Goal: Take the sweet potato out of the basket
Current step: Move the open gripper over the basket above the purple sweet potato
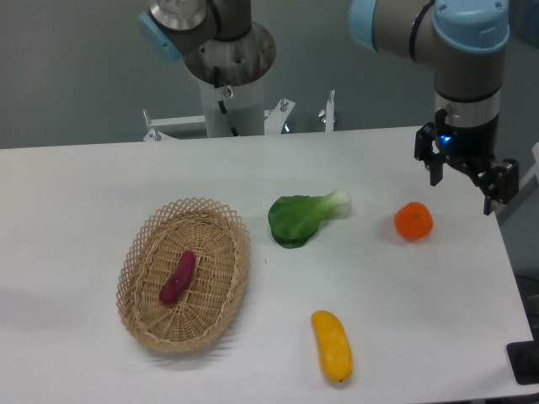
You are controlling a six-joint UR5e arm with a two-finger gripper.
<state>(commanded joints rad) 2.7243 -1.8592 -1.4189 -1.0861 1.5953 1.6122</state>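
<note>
The small reddish-purple sweet potato (178,277), finger-shaped with tapered ends, lay alone inside the oval tan wicker basket (140,252), near its middle and a little tilted. The basket stood on the left part of the white worktop (76,194). To the right of the basket was a green leafy vegetable with a pale stalk (303,217), and further right a round orange fruit (413,221). A yellow oblong fruit (332,345) lay near the front edge. The black two-finger gripper (466,180) hung above the right side of the worktop, just beside the orange fruit and well apart from the basket. Its jaws were spread and held nothing. No readable writing or brand was visible.
</note>
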